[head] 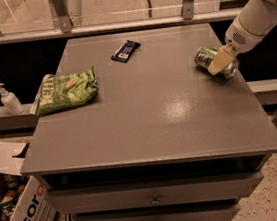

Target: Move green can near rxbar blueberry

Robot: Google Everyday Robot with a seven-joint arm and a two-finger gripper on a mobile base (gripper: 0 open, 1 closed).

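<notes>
The gripper (219,64) sits on the can (203,56), which lies on its side near the table's (155,120) right edge, well apart from the bar (125,51), likely to carry it there, though I cannot tell if it squeezes.

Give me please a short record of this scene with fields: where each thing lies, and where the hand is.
table: grey top, drawers below
green can: on its side, near the table's right edge
hand: at the green can, over its right part; arm comes in from the upper right
rxbar blueberry: flat, toward the far edge, left of the can and well apart from it
chip bag: green, at the table's left edge
pump bottle: on the ledge left of the table
cardboard box: on the floor, lower left
</notes>
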